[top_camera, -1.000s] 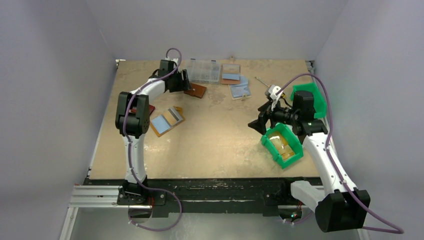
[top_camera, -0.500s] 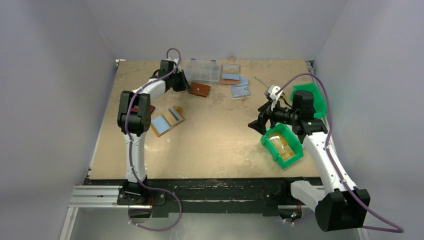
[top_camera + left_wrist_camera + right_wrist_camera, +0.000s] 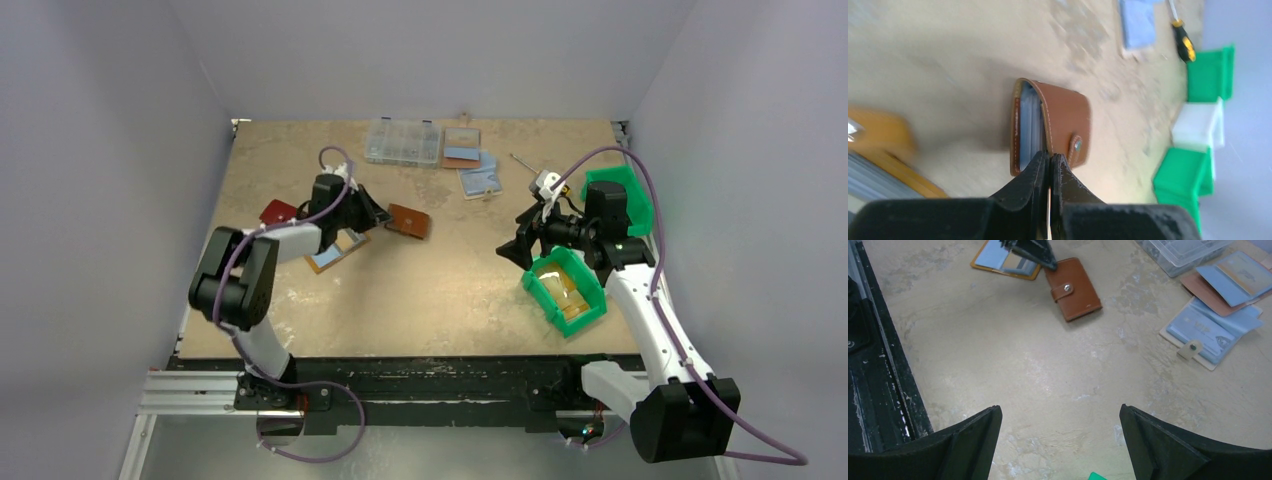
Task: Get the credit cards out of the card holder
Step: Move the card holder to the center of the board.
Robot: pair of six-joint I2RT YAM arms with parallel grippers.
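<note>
The card holder [image 3: 408, 221] is a brown leather wallet with a snap tab, lying closed near the middle of the table. It also shows in the left wrist view [image 3: 1065, 117] and the right wrist view [image 3: 1073, 289]. My left gripper [image 3: 1050, 159] is shut on the edge of its top cover, next to the pale bluish sleeves [image 3: 1028, 127]. The credit cards are hidden inside. From above, the left gripper [image 3: 383, 216] sits at the holder's left end. My right gripper [image 3: 515, 250] hangs wide open and empty over bare table [image 3: 1060, 410], well to the right.
An open brown holder with a blue card [image 3: 335, 250] lies under the left arm, a dark red wallet [image 3: 277, 211] beyond it. At the back are a clear plastic box [image 3: 403, 142], two holders with light blue cards [image 3: 478, 180] and a screwdriver [image 3: 525, 165]. Green bins [image 3: 566, 290] stand right.
My left gripper closed on the card holder's cover at the back of the table and pulled it toward the middle. The right arm has not moved.
</note>
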